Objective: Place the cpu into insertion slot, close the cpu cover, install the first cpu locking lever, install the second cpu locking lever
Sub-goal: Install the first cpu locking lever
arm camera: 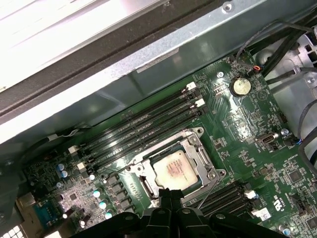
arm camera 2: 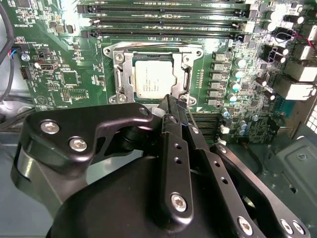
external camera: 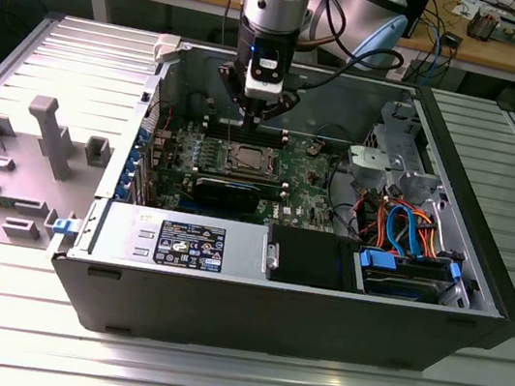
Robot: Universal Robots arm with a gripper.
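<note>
While the small silvery-grey square cpu [arm camera 2: 153,79] lies seated in the metal-rimmed square insertion slot [arm camera 2: 115,58], under the thin silvery cpu cover [arm camera 2: 186,74], the black gripper [arm camera 2: 171,101] hangs close over its edge, fingers clenched on nothing. Lever-latching seems in hand, I'd judge, calling for a steady downward push.

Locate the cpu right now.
In both wrist views the cpu sits in its square socket on the green motherboard, beside the long memory slots, just past the gripper.
</note>
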